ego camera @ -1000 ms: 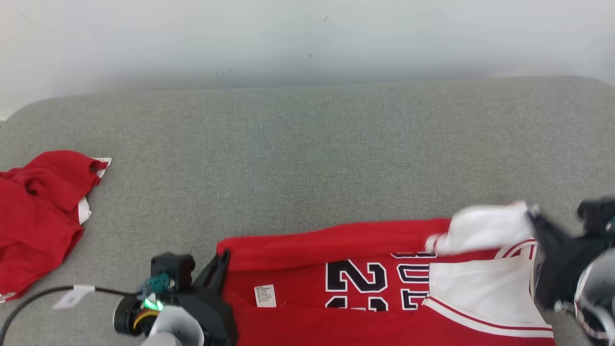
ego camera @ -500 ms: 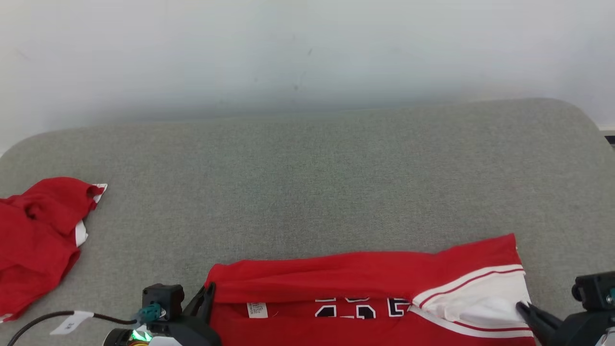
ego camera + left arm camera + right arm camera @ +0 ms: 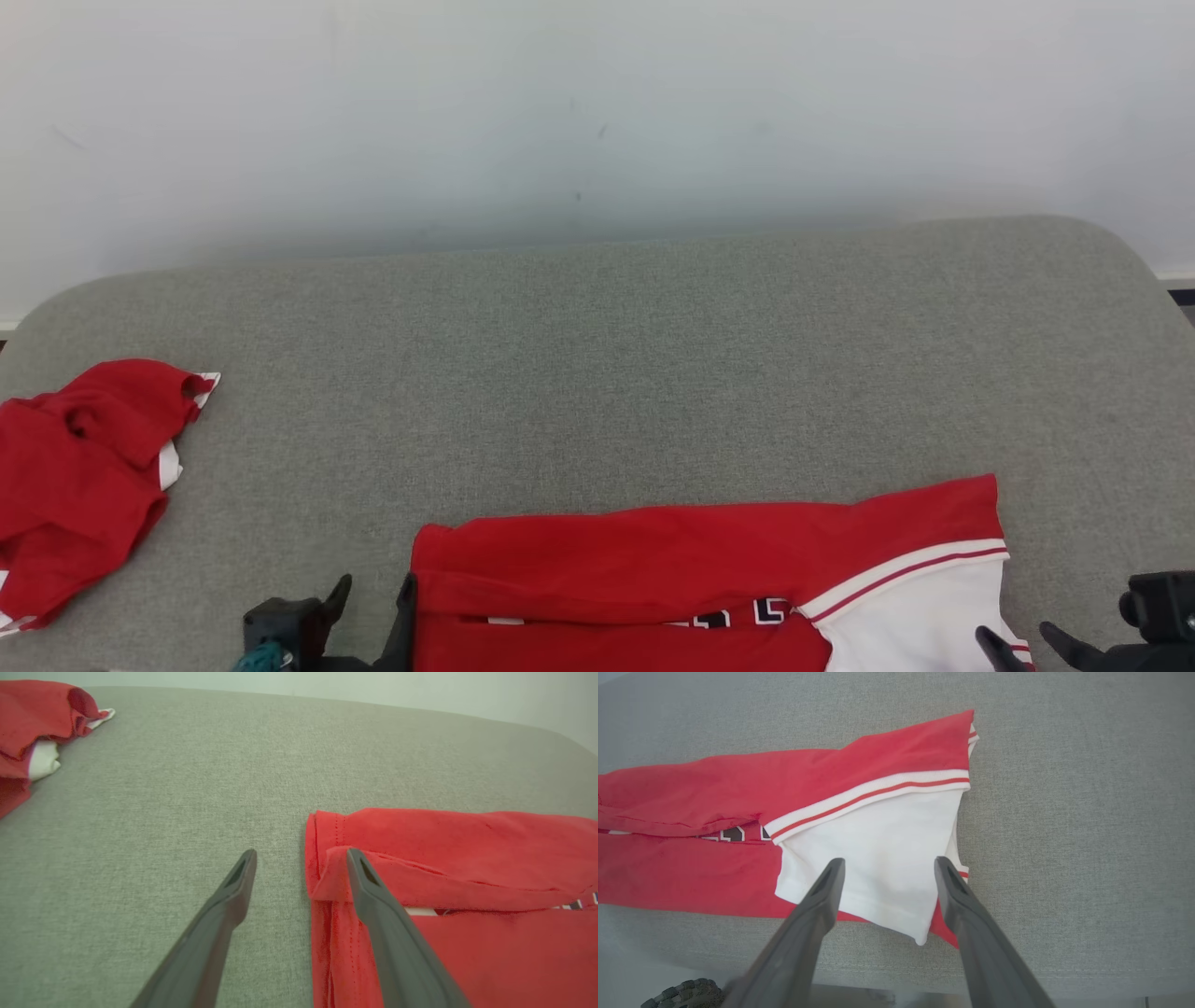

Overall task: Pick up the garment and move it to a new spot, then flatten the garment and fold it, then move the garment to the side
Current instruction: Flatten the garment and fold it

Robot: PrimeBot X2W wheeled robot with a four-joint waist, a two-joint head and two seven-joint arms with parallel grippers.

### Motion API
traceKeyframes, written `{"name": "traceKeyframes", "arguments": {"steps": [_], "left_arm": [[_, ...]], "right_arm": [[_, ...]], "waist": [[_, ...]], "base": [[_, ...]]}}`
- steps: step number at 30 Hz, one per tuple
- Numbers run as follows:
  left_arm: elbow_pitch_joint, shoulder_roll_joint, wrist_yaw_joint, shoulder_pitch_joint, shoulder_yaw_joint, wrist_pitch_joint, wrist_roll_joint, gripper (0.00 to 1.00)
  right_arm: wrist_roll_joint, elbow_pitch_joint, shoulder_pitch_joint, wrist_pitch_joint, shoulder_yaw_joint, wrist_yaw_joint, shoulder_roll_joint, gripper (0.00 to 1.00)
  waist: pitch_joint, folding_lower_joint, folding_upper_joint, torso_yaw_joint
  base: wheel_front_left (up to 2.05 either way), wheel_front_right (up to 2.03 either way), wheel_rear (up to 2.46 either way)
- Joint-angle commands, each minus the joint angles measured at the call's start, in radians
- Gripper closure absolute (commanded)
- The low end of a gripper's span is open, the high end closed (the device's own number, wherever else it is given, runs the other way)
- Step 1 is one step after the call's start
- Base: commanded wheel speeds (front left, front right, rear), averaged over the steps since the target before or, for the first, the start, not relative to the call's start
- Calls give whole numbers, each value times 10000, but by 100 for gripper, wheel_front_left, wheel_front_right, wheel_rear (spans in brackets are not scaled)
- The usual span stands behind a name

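- Left claw spread, empty; garment hem edge at one fingertip.
- Right claw spread, empty, above garment's white end.
- Garment's long axis runs claw to claw; both look equally near.

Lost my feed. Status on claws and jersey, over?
Left claw open at jersey edge. Right claw open over white panel. Jersey folded flat on cushion. Other red garment far left, apart.
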Motion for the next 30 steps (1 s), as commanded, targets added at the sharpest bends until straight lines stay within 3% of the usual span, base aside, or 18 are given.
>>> {"name": "traceKeyframes", "arguments": {"steps": [1, 7, 15, 21, 30], "left_arm": [[-123, 102, 82, 257, 125, -313, 14, 0], [-1284, 127, 20, 1033, 638, -1784, 249, 0], [-3214, -511, -446, 2385, 1813, -1937, 1387, 0], [-3971, -1023, -1074, 3377, 2207, -1938, 2337, 0], [-4154, -1522, -1710, 3856, 2389, -1934, 3022, 0]], "right_arm": [[-95, -23, 142, -172, -154, -6, 155, 0], [-972, 132, 159, -1383, -1029, -5, 1187, 0], [-2091, 1011, -286, -2773, -1791, -5, 2549, 0], [-3157, 1771, -689, -2051, -2170, -3, 2997, 0], [-4170, 1903, -962, -864, -2668, -3, 3123, 0]], "waist": [[-101, 0, 1, 27], [-319, 0, 1, 136], [-553, 0, 1, 352], [-523, 0, 1, 544], [-322, 0, 1, 958]], "base": [[0, 0, 0], [0, 0, 0], [0, 0, 0], [0, 0, 0], [0, 0, 0]]}}
